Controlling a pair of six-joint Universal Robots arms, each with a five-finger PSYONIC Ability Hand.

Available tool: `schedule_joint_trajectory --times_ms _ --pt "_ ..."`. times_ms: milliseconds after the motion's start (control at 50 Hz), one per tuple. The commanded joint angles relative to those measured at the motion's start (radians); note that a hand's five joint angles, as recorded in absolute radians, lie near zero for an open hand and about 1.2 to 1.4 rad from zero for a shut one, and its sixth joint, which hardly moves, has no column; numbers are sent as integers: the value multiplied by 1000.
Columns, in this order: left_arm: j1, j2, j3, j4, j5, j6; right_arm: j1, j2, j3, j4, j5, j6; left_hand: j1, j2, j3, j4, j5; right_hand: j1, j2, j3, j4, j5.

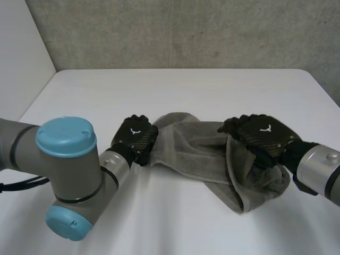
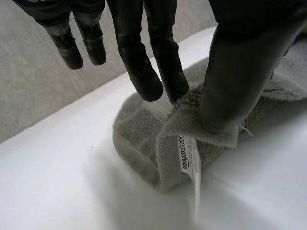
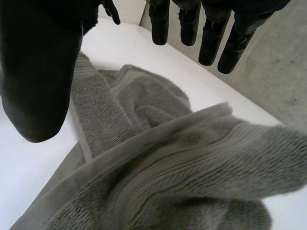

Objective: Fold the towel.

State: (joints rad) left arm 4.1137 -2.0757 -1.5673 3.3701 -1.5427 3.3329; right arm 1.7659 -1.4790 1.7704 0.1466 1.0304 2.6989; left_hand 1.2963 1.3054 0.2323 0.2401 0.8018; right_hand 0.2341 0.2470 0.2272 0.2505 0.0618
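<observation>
Nearest the head camera is the left arm [image 1: 66, 175], its thick grey elbow joint closed by round light-blue caps. It reaches forward to the black left hand [image 1: 135, 137], which sits palm down at the left end of a crumpled grey terry-cloth towel [image 1: 196, 151]. The towel lies bunched in a slanted heap on the smooth white table [image 1: 175, 90], between the two hands and nearer the right one. A rough grey concrete wall [image 1: 186, 32] stands behind the table.

In the left wrist view the thumb [image 2: 235, 76] bears down on a turned-up corner flap of the towel, and the tip of the nearest finger touches the same flap from the other side. The corner is thus nipped between them. The other fingers [image 2: 72, 48] hang nearly straight, clear of the cloth. A narrow white label [image 2: 188, 153] with dark print is sewn into this corner, just under the thumb.

The black right hand [image 1: 260, 135] lies over the towel's right part, where the cloth is piled highest. Seen from its own wrist, its fingers [image 3: 211, 38] are straight and spread, well apart from the thumb [image 3: 38, 72], and grasp nothing. A thick ribbed fold of towel rises below the palm, though whether the palm touches it is hard to tell.
</observation>
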Motion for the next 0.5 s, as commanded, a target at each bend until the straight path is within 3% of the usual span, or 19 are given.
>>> schedule_joint_trajectory --times_ms 20,40,80,200,380,480,500 --pt "-1 -67 27 3 -2 0 10 54 21 -9 -3 -1 -263 -272 -58 -66 57 -60 -73 -53 -76 -62" --pt "-1 -67 27 3 -2 0 18 61 23 -9 -3 -1 -264 -273 -58 -66 56 -60 -73 -53 -76 -62" --pt "-3 -75 29 5 -2 0 21 63 23 -9 -3 -1 -535 -545 -58 -66 -216 -60 -73 -53 -76 -62" --pt "-9 -84 30 11 -4 0 21 63 26 -9 -3 -1 -677 -686 -58 -66 -357 -60 -73 -53 -76 -62" --pt "-12 -87 29 19 -4 0 15 63 37 -9 -3 -1 -683 -693 -58 -66 -364 -60 -73 -53 -76 -62" --pt "-12 -96 30 26 -1 0 13 62 38 -9 -3 -1 -484 -493 -58 -66 -164 -60 -73 -53 -76 -62" --pt "-12 -102 32 28 3 0 13 62 38 -9 -3 -1 -170 -179 -58 -66 150 -60 -73 -53 -76 -62"
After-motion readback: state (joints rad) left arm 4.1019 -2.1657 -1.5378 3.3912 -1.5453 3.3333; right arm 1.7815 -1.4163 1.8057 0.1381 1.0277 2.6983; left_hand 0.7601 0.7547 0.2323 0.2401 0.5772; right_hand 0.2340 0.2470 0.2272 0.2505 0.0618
